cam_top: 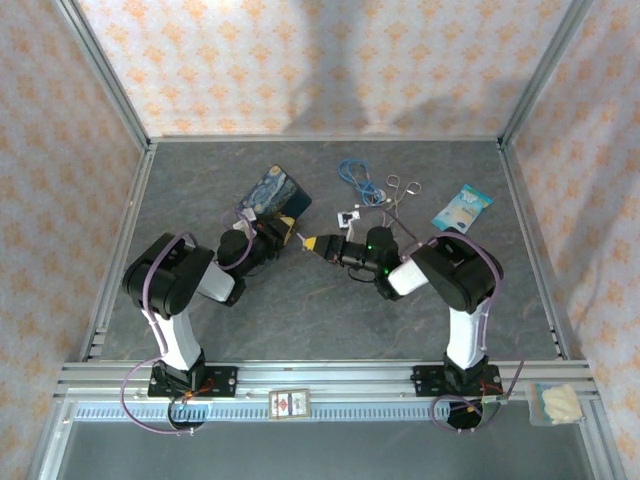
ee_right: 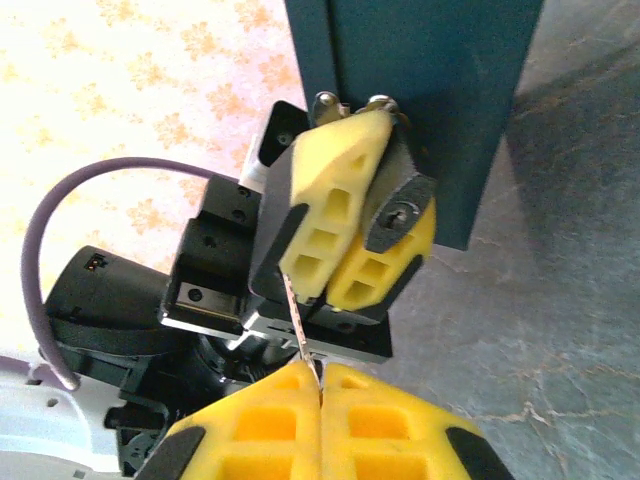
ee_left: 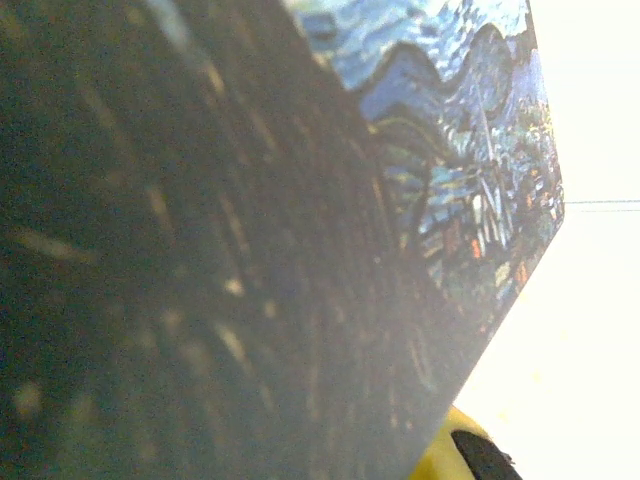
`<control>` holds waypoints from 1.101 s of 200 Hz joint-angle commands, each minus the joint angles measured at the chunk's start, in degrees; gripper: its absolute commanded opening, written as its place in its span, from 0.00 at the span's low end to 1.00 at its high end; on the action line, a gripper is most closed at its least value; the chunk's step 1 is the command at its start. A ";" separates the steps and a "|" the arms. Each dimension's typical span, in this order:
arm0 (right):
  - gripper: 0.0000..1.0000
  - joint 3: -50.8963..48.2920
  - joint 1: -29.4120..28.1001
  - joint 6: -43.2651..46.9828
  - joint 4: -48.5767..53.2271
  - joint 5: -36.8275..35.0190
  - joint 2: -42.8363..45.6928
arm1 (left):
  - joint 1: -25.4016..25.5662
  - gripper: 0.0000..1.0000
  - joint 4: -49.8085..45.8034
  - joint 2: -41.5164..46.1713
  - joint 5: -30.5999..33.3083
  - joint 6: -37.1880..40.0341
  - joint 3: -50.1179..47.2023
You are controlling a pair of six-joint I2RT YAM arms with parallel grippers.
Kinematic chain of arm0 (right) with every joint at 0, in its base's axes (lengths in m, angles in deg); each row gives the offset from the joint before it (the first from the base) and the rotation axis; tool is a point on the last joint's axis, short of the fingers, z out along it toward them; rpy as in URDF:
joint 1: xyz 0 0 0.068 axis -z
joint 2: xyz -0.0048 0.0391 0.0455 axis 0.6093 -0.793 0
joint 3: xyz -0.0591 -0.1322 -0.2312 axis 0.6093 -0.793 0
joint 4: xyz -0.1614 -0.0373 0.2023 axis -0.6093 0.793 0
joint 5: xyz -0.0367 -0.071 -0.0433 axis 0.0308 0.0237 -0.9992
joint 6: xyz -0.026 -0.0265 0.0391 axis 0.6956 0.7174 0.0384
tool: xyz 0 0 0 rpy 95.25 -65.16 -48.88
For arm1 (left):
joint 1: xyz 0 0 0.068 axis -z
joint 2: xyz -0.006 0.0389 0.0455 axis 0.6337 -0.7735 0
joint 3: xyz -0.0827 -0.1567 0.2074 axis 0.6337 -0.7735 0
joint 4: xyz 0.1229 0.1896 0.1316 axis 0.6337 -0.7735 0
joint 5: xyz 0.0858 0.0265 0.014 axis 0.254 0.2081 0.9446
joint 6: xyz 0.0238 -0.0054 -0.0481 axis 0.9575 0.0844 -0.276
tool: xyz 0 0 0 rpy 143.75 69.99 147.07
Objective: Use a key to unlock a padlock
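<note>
Our right gripper (ee_right: 320, 375) has its yellow foam fingers pressed together on the key (ee_right: 294, 322), whose thin pale blade sticks out from between the tips. Facing it near the middle of the grey table (cam_top: 330, 310), the left gripper (cam_top: 287, 231) is clamped on the padlock (ee_right: 400, 205), a small dark body squeezed between its own yellow fingers, with the two shackle legs showing past the fingertips. We see the round silvery keyhole turned toward the right wrist camera, but the key's tip lies against the foam of one left finger (ee_right: 325, 215), off to the side of the keyhole rather than in it. Right behind the padlock stands the starry-night tin (cam_top: 272, 195), close enough that its painted lid covers most of the left wrist view, so there is hardly any room on the far left side. Farther back and to the right lie a blue coiled cable (cam_top: 355, 178), ring-handled forceps (cam_top: 400, 195) and a blue-and-white packet (cam_top: 462, 208), all well apart from both grippers. Just far of the right gripper sits a small white-and-black item (cam_top: 348, 216) that we cannot identify. On the near rail rest a small card (cam_top: 290, 403) and, at the right, a clear bag (cam_top: 556, 403).
</note>
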 commanded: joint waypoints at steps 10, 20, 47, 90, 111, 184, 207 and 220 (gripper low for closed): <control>0.00 1.12 -0.27 -1.08 -3.30 0.70 -1.75 | -0.13 0.00 8.88 -1.38 -1.46 -2.84 -0.38; 0.00 1.17 -0.31 -1.04 -3.12 0.69 -1.91 | -0.14 0.00 8.86 -1.47 -1.46 -2.76 -0.38; 0.00 0.75 -0.27 -0.57 -2.00 -0.25 -2.01 | -0.07 0.00 8.45 -1.08 -1.33 -2.41 -0.47; 0.00 1.91 -0.27 -1.13 -1.62 -1.91 -2.74 | 0.17 0.00 7.77 -0.85 -1.28 -1.88 -1.00; 0.00 2.78 -0.27 -1.34 -0.78 -2.85 -3.35 | 0.47 0.00 8.23 -0.81 -1.28 -2.06 -1.09; 0.00 2.82 -0.27 -1.29 -0.61 -3.17 -4.00 | 0.83 0.00 8.49 -0.71 -1.15 -2.20 -1.27; 0.00 2.28 -0.29 -1.28 -0.59 -3.64 -4.00 | 0.86 0.00 8.74 -0.76 -1.02 -2.24 -1.26; 0.00 2.27 -0.27 -1.29 -0.57 -3.81 -4.09 | 0.97 0.00 8.66 -0.73 -1.09 -2.27 -1.14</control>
